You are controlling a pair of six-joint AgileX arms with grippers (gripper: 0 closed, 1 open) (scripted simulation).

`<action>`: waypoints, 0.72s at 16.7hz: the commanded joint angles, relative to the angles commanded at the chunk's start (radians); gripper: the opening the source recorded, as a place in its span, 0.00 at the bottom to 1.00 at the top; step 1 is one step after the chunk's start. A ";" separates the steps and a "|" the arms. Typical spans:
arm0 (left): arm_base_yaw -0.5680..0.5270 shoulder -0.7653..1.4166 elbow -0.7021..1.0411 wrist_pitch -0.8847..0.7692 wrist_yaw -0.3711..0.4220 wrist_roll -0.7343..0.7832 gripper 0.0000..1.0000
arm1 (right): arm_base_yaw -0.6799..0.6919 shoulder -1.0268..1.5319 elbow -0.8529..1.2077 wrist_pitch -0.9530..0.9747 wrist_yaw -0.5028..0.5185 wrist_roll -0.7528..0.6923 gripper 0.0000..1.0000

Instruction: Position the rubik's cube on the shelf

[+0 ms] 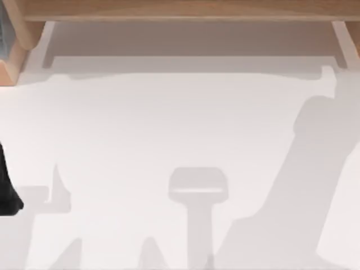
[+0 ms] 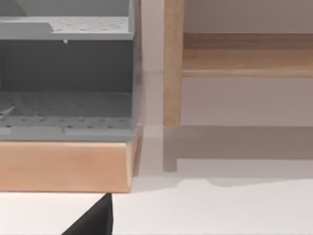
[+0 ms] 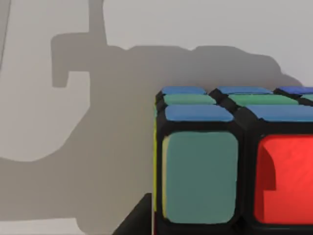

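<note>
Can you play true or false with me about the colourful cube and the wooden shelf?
1. The rubik's cube shows a red sticker. True.
2. The cube is all one colour. False: blue, green, teal and red stickers show in the right wrist view.
3. The shelf runs along the far edge of the table in the top view. True.
4. The shelf is made of shiny metal. False: it is light-brown wood.
5. A grey rack on a wooden base stands beside the shelf's post in the left wrist view. True.
</note>
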 joint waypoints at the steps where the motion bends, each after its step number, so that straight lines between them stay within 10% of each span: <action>1: 0.000 0.000 0.000 0.000 0.000 0.000 1.00 | 0.000 -0.001 0.001 -0.002 -0.001 0.001 0.00; 12: 0.000 0.000 0.000 0.000 0.000 0.000 1.00 | -0.010 -0.063 0.156 -0.186 0.000 0.086 0.00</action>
